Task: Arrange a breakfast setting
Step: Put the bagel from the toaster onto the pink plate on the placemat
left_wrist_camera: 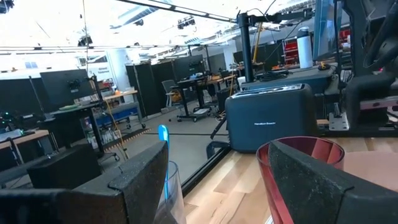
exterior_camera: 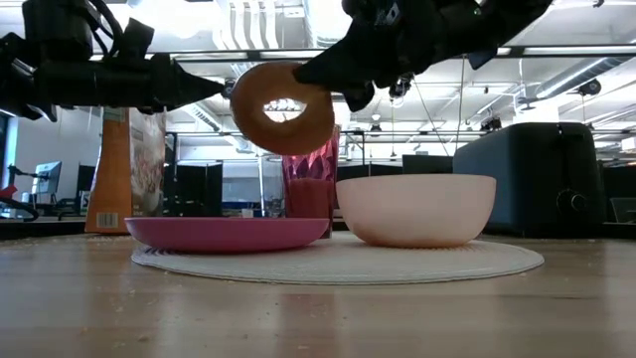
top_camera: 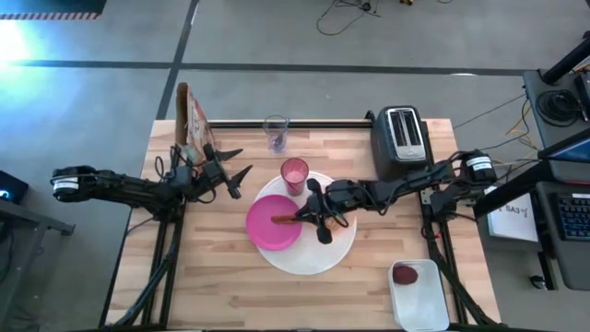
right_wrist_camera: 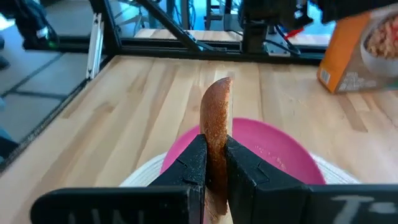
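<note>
While you look down from the high view, your right gripper (top_camera: pixel 297 219) sits mid-frame over the magenta plate (top_camera: pixel 267 228), clamped on the bagel (top_camera: pixel 283 219); that plate lies on the white placemat (top_camera: pixel 318 256), left of centre, likely so the bagel lands there. The tumbler (top_camera: pixel 294 172) stands at the white placemat's upper edge. Your left gripper (top_camera: pixel 238 171) waits centre-left, fingers spread, holding nothing.

Low view: bagel hangs upright, clear above the magenta plate, upper centre; the bowl (exterior_camera: pixel 415 209) sits right of it on the white placemat.

Left wrist: a clear glass between the fingers, the tumbler rim, lower right, and the toaster (left_wrist_camera: pixel 272 116) beyond.

Right wrist: fingers pinch the bagel edge-on, plate below.
</note>
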Robot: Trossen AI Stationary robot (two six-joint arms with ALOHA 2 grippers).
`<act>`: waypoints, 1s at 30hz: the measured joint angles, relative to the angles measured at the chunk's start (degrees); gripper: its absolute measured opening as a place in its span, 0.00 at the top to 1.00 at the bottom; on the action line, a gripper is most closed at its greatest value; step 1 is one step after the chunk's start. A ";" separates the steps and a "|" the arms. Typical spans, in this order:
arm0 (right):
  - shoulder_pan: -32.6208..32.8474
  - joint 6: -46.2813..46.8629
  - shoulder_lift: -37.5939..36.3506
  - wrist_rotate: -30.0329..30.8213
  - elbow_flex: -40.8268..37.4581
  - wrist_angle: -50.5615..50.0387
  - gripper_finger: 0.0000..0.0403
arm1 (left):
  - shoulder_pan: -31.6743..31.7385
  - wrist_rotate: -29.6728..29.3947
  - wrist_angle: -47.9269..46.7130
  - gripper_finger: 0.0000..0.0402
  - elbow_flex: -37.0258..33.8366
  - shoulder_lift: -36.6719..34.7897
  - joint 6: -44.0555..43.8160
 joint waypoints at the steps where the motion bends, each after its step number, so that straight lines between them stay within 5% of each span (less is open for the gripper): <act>1: 0.06 -0.87 0.08 -0.12 0.01 -0.12 0.93 | 0.00 0.00 -0.06 0.35 0.00 0.00 0.00; 30: 0.18 -5.76 2.81 0.15 -0.01 2.50 0.89 | 0.00 0.00 -0.57 0.35 0.00 0.07 0.00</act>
